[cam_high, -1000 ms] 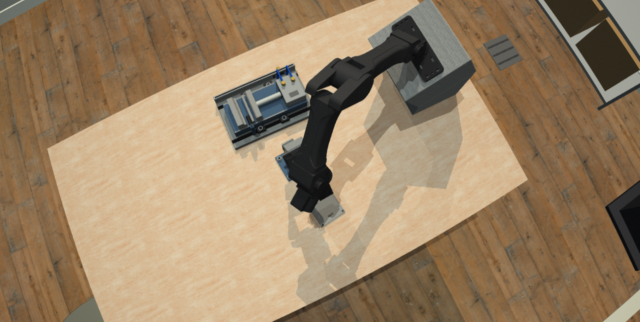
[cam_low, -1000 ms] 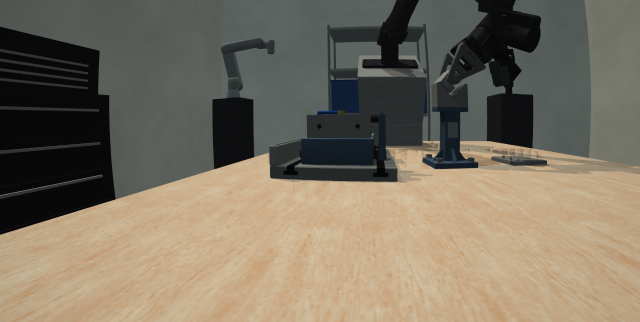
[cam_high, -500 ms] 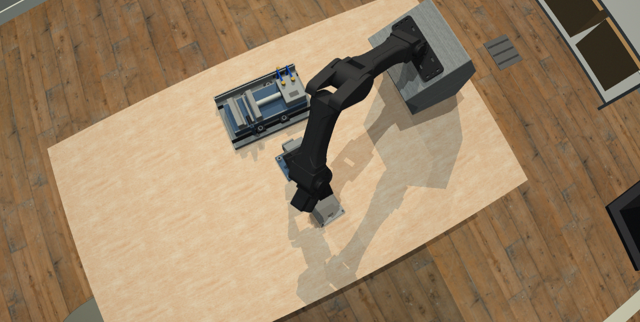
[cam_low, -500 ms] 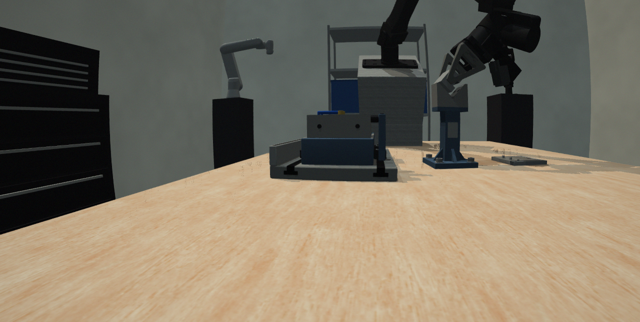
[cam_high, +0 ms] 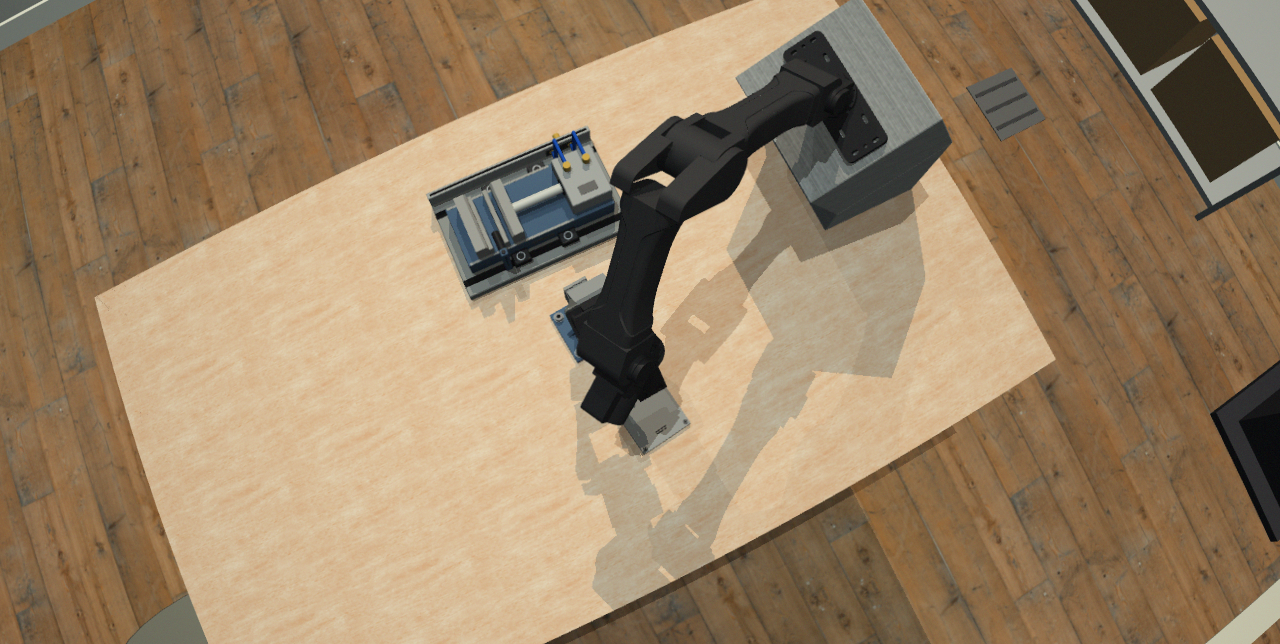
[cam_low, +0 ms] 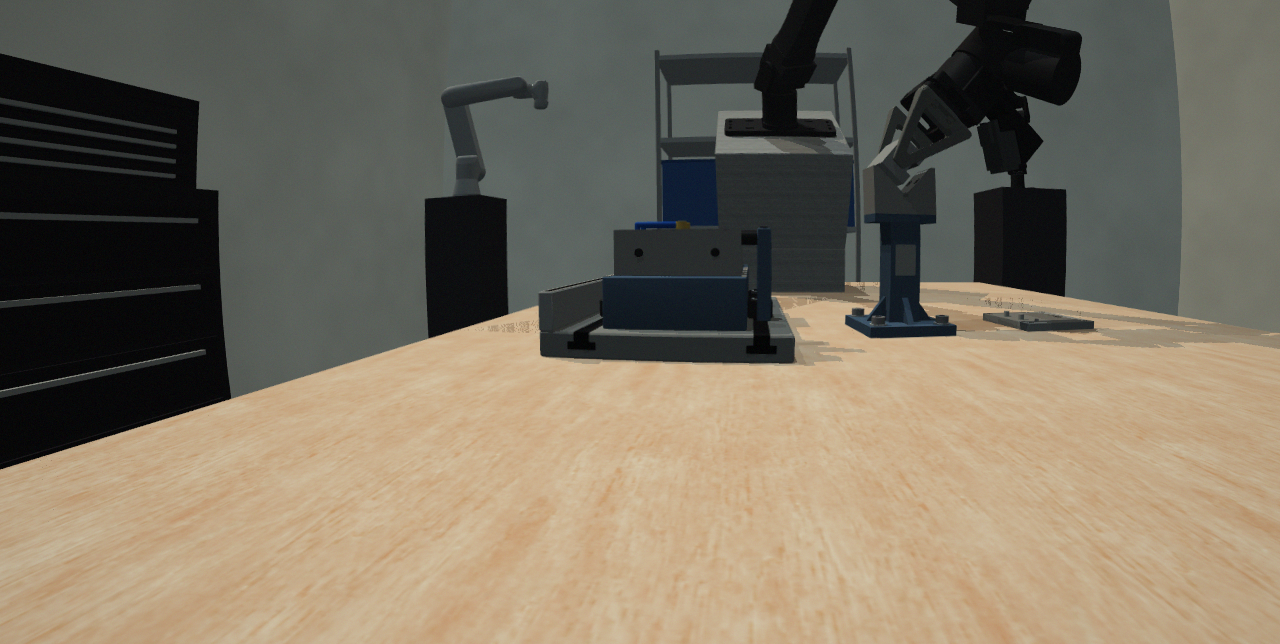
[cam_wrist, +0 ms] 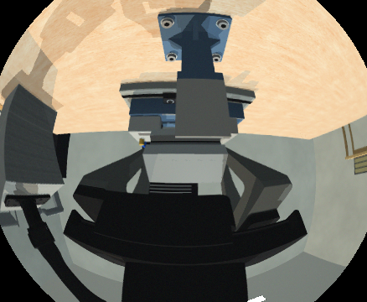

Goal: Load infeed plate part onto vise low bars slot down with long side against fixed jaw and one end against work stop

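Observation:
My gripper is shut on the part, a light grey block across its fingers. In the exterior view they are tilted, at the top of the V-block on its blue post; whether the part touches it I cannot tell. The part's slot cannot be made out. The top view hides the gripper under the arm. The vise stands open, with a gap between the fixed jaw and the rod-side jaw. The infeed plate shows no block on it.
The V-block's blue base stands between vise and infeed plate. The air cylinder with blue hoses is at the vise's arm-side end. A blue stop post rises beside the vise. The arm's grey pedestal stands at the table's end.

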Tool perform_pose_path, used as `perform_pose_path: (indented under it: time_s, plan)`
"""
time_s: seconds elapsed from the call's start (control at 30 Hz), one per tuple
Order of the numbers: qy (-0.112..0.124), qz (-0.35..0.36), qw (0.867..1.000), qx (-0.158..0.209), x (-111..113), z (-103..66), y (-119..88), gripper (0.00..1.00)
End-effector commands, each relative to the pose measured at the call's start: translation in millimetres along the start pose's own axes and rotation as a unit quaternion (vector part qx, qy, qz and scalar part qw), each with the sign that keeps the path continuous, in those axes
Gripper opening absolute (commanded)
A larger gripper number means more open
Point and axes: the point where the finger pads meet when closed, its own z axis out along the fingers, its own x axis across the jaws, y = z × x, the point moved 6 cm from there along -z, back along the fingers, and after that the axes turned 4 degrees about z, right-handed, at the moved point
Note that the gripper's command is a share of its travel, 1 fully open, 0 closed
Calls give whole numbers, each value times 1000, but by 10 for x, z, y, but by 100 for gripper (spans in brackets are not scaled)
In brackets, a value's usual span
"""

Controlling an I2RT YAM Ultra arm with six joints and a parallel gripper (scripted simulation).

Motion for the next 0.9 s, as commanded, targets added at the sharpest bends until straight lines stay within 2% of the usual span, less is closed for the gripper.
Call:
perform_pose_path:
  time_s: [0.0, 0.5, 0.7, 0.87]
  plan:
    - [-18, 6, 1000, 2, -98, -155, -74, 0]
    - [-14, -2, 1000, 5, -66, -108, -16, 0]
    - [-17, 5, 1000, 2, -99, -145, -56, 0]
    - [-14, -3, 1000, 6, -68, -99, 0, 0]
